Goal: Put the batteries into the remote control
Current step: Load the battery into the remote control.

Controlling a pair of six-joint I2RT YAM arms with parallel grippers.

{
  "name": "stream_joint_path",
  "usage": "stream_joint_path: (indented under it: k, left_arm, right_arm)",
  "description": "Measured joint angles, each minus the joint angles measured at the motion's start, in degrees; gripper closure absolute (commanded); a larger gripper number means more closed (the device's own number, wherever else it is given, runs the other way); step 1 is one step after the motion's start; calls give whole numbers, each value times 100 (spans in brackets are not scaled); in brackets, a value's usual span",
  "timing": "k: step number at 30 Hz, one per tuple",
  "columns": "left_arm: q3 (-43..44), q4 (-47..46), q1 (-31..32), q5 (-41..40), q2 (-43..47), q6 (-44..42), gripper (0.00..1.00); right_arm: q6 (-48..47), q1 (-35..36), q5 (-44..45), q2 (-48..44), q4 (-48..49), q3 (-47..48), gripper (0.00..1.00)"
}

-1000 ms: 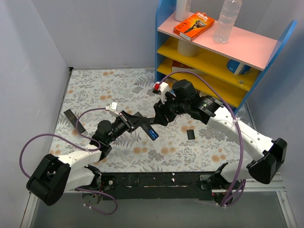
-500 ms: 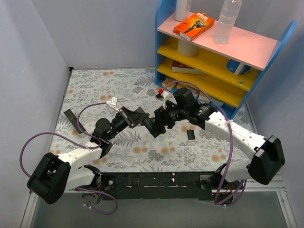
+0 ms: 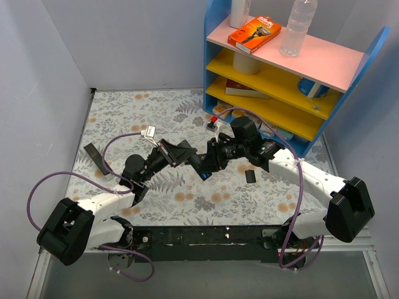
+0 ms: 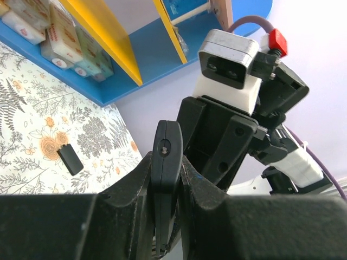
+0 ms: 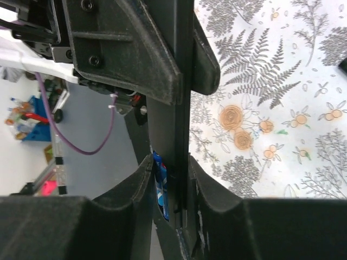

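The left gripper [image 4: 165,164] is pressed shut on the remote [image 4: 167,146], which is held edge-on above the middle of the table [image 3: 124,118]. The right gripper [image 5: 171,162] is clamped on the same remote from the opposite side, and a blue battery [image 5: 158,187] is seen between one finger and the remote. The left arm [image 3: 106,202] and right arm [image 3: 312,177] are stretched inward, wrists facing.

Right gripper [image 3: 207,166] now around the remote control [image 4: 167,158] (a second ago, well apart)

Left tool [image 4: 165,187] clamping remote control [image 4: 167,149], edge-on
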State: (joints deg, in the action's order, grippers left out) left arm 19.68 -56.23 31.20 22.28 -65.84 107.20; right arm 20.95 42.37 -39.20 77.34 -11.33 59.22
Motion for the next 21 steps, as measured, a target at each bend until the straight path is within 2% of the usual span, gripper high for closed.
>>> stream_joint_path:
  k: [2,6,7,8,10,11,17,21]
  left_arm:
    - [-4,-63,-2,44,-15,4,100]
    - [-31,-286,-9,149,-31,24,100]
    - [-37,-339,-9,164,-33,39,100]
    - [-46,-387,-13,186,-35,44,100]
    - [-46,-446,-20,219,-35,59,100]
    - [-46,-466,-20,219,-35,85,100]
    - [-55,-503,-20,190,9,166,100]
    - [-138,-103,-28,-28,214,66,100]
  right_arm:
    - [127,-55,-155,-7,140,-96,77]
    - [337,-146,-494,-28,378,-203,76]
    - [361,-155,-546,-33,409,-210,73]
    - [389,-164,-599,-33,435,-214,61]
    - [428,-177,-671,-35,479,-214,48]
    - [426,-177,-664,-35,496,-214,39]
    - [306,-238,-566,-37,411,-214,27]
    - [210,-409,-356,-81,162,-205,17]
